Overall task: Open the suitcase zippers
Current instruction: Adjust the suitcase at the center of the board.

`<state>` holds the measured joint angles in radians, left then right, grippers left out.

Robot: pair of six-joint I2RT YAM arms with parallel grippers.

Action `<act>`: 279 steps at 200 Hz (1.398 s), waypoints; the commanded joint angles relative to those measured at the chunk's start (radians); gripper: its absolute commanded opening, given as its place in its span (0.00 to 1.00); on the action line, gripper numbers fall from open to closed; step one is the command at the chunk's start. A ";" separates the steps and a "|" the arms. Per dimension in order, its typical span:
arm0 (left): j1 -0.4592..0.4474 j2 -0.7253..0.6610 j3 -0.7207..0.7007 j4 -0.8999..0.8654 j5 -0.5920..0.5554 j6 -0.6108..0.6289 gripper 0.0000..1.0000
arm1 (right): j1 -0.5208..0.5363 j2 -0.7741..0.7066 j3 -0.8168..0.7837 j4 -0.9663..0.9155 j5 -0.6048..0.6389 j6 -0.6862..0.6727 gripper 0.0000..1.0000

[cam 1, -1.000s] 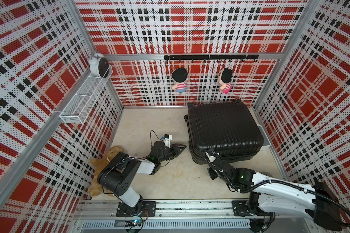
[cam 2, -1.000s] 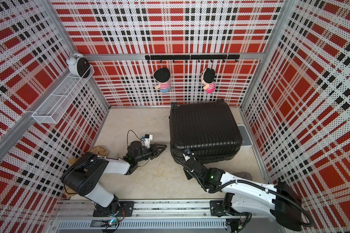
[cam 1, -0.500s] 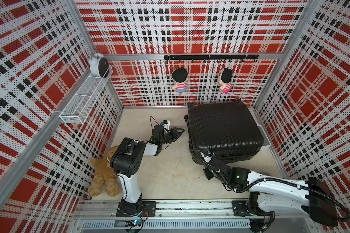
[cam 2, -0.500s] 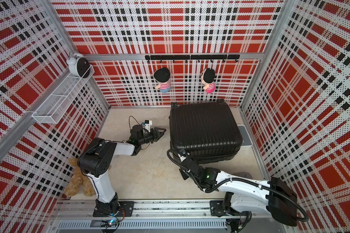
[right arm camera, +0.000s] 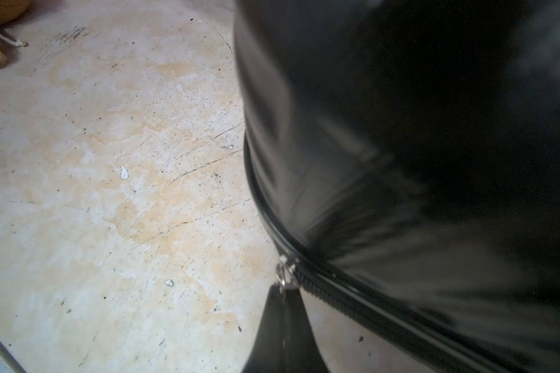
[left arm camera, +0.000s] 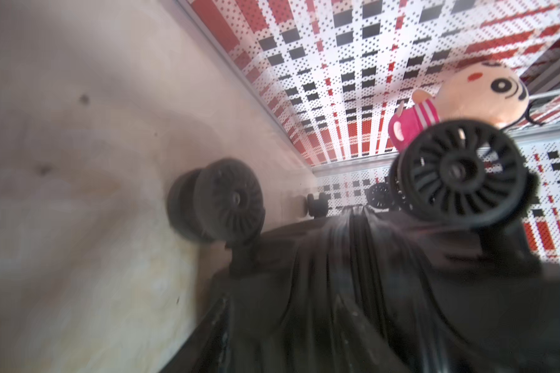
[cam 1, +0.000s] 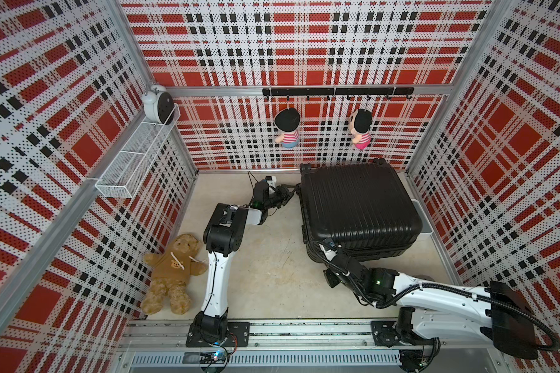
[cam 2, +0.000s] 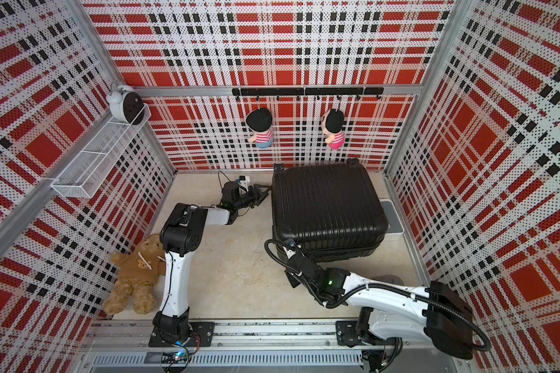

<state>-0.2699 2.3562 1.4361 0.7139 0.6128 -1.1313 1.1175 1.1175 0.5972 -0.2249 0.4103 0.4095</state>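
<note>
Beside one suitcase (cam 1: 359,200), right end effector (right arm camera: 283,298) clamping zipper pull (right arm camera: 286,274), left end effector (cam 1: 290,190) released

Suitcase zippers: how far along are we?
Done: right gripper shut on a zipper pull at the near corner of the suitcase. In hand: holding it nearly still. Left: suitcase lies shut in both top views, unzipped length unclear; left gripper open by the wheels, holding nothing.

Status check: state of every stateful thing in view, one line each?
suitcase, lying flat, shells closed
zipper pull, pinched at the near corner
right end effector, shut on zipper pull
left end effector, open, holding nothing, beside suitcase
teddy bear, lying on the floor
dolls, both hanging
</note>
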 commanded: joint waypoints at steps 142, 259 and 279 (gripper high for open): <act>-0.028 0.204 0.215 0.012 -0.028 -0.119 0.43 | 0.039 -0.108 -0.002 0.031 0.002 0.016 0.00; 0.083 -0.007 -0.170 0.214 -0.082 -0.119 0.00 | 0.039 -0.102 0.002 0.005 0.062 0.039 0.00; 0.127 -0.072 -0.318 0.301 -0.075 -0.131 0.00 | 0.038 -0.095 0.013 -0.011 0.084 0.038 0.00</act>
<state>-0.2218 2.3646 1.2663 0.9188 0.5201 -1.2778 1.1625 1.0412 0.5823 -0.3164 0.4175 0.4358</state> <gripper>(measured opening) 0.143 0.056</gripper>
